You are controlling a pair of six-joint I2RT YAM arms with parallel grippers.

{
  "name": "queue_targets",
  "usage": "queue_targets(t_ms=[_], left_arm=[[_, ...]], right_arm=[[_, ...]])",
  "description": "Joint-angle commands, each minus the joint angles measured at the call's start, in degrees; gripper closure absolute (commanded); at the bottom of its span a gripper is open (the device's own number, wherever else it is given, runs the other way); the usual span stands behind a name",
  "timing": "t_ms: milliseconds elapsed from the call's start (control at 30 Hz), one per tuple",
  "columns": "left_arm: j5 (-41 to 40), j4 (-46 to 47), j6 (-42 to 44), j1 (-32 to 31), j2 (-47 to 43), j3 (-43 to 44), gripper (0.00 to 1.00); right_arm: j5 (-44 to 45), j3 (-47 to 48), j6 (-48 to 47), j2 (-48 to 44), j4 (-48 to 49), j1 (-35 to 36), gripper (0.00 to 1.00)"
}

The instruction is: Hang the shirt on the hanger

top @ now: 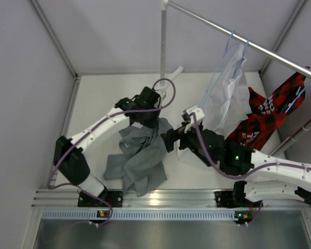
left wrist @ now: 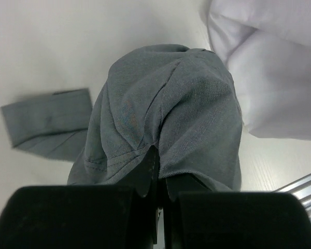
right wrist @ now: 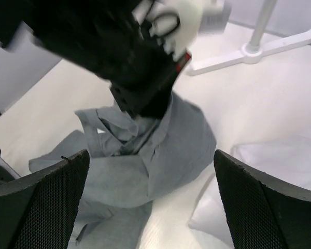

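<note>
My left end effector (left wrist: 156,161) is clenched on a bunched fold of the plain grey soft-fabric shirt (top: 140,161). The pinched part is raised and the rest trails down onto the white surface (top: 93,104) near the arm bases. Its own black fingers (left wrist: 72,218) block the lower left wrist view, so I cannot make out which part of the shirt is pinched.

My right end effector (top: 171,140) stands spread wide and grasps nothing, just right of the shirt and facing it. In its wrist view the left arm is a blurred dark mass covering the top of the shirt.

The thin light-blue hanger (top: 215,78) hangs from the metal rail (top: 269,53), well apart from the grey shirt. Its frame is hard to follow against the hanging white shirt (top: 228,93).
</note>
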Motion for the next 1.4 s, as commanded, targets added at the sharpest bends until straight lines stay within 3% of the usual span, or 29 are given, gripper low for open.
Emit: queue_targets(t_ms=[0,33,67,100,200,300,400,567,700,833,867,933,1100,1233,1367], left_arm=[[1.0,7.4,3.9,-2.1,6.8,5.2,1.0],[0.3,7.5,3.3,-2.1,7.6,6.7,0.98],[-3.6,7.5,2.6,-2.1,8.0,8.2,0.78],[-6.9,7.5,1.7,-2.1,8.0,10.4,0.03],[-24.2,7.5,-4.2,-2.1,4.6,10.5,0.02],[-39.5,7.8,-13.2,-2.0,-3.2,3.9,0.02],[-42.8,11.8,-22.0,-2.0,-14.4,-9.6,0.02],[-35.7,15.8,-34.5,-0.5,-29.1,-33.9,0.02],[-26.5,17.3,-41.8,2.9,-36.9,-44.6,0.04],[-10.9,27.3,-40.9,14.8,-39.0,-53.2,0.16],[-4.2,29.9,-40.1,16.9,-38.9,-55.1,0.18],[1.3,34.8,-38.3,21.2,-38.2,-58.7,0.19],[13.0,50.1,-38.5,22.6,-35.8,-63.3,0.18],[14.4,55.1,-39.7,23.0,-30.0,-65.4,0.3],[14.4,59.1,-40.5,23.8,-27.1,-67.7,0.55]], right_arm=[[6.6,-0.7,3.1,-7.0,-8.4,-0.9,0.0],[6.6,-1.4,4.2,-9.7,-9.5,-0.9,0.01],[5.7,-1.8,4.4,-10.9,-10.2,-0.9,0.01],[4.9,-2.4,4.5,-12.3,-10.5,-0.9,0.01],[0.7,-3.9,3.9,-15.9,-10.4,-0.8,0.01],[-3.1,-4.7,2.4,-16.9,-9.4,-0.9,0.0],[-6.1,-4.6,0.2,-15.9,-9.3,-0.9,0.0],[-8.0,-4.3,-2.6,-12.9,-9.0,-0.9,0.01],[-11.3,-4.1,-4.1,-10.9,-8.4,-1.2,0.0],[-13.4,-3.3,-4.9,-7.7,-7.8,-1.4,0.01],[-14.2,-3.3,-4.9,-7.4,-7.7,-1.4,0.01],[-14.8,-3.2,-4.9,-6.5,-7.2,-1.5,0.01],[-15.8,-3.1,-5.1,-5.5,-7.2,-1.7,0.01],[-16.0,-2.9,-4.8,-4.7,-7.2,-1.8,0.01],[-16.5,-2.5,-4.6,-4.2,-7.3,-1.8,0.01]])
